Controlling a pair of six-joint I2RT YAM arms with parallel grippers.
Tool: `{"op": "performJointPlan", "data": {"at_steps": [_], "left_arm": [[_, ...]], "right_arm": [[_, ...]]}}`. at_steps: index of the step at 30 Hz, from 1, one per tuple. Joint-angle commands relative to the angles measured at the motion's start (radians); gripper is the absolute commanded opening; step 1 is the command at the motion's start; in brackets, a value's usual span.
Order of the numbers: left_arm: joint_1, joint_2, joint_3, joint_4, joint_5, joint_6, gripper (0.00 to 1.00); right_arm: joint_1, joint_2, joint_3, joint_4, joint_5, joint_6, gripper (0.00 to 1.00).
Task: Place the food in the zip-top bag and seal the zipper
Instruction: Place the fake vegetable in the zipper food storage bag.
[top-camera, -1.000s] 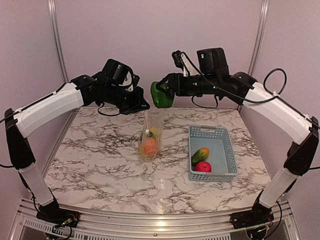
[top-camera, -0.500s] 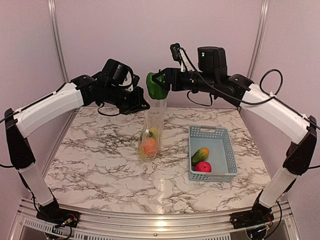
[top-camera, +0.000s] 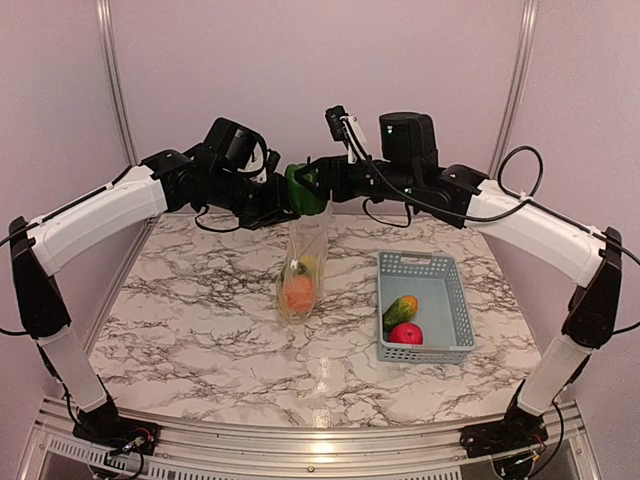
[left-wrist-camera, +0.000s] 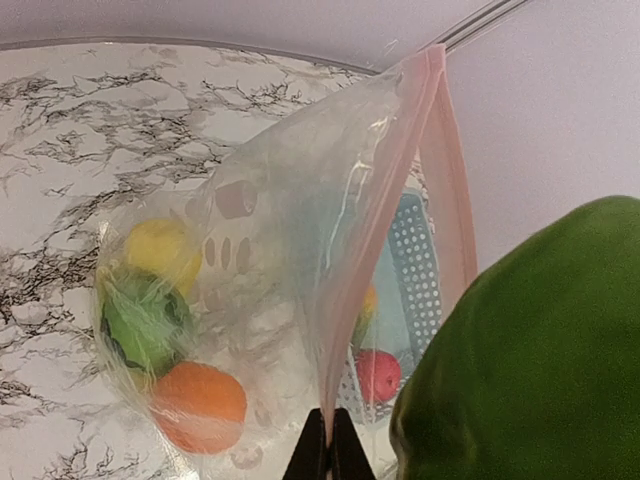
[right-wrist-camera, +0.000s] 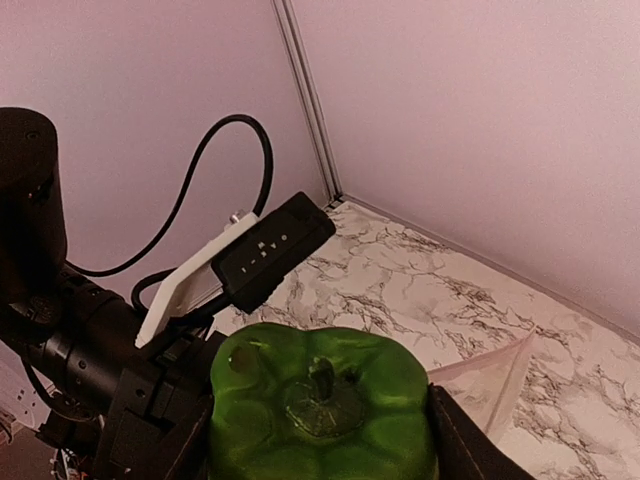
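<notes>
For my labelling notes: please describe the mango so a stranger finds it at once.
Find the grey-blue basket on the right side of the marble table. Two fruits lie at its near end; the mango is the elongated green-and-orange one, beside the round red apple.

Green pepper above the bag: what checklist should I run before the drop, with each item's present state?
1. Right gripper clamps green pepper: ok.
2. Left gripper shut on zipper edge of zip-top bag: ok.
3. Bag hangs upright, food lying at its bottom: ok.
4. Mouth wide enough for the pepper: cannot tell.
5. Pepper centred over the mouth: cannot tell.
</notes>
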Motion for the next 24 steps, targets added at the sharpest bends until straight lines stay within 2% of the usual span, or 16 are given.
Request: {"op": "performJointPlan", "data": {"at_steps": [1,6,17,21,24], "left_arm": [[0.005,-0.019,0.005,-0.014,0.018,0.009,0.00],[0.007,-0.010,0.009,-0.014,0.030,0.008,0.00],[0.008,-0.007,0.029,-0.014,0.037,0.003,0.00],[0.008,-0.010,0.029,-0.013,0.039,-0.001,0.00],[0.009,-0.012,0.029,-0.008,0.042,-0.003,0.00]], "right_arm": [[0.011,-0.018,-0.038,0.057,0.037,-0.035,0.41],[0.011,-0.056,-0.111,0.088,0.118,-0.045,0.45],[0.034,-0.027,-0.117,0.110,0.216,-0.099,0.46],[0.052,-0.010,-0.081,0.094,0.236,-0.096,0.60],[0.063,-0.009,-0.038,0.054,0.259,-0.094,0.79]]}}
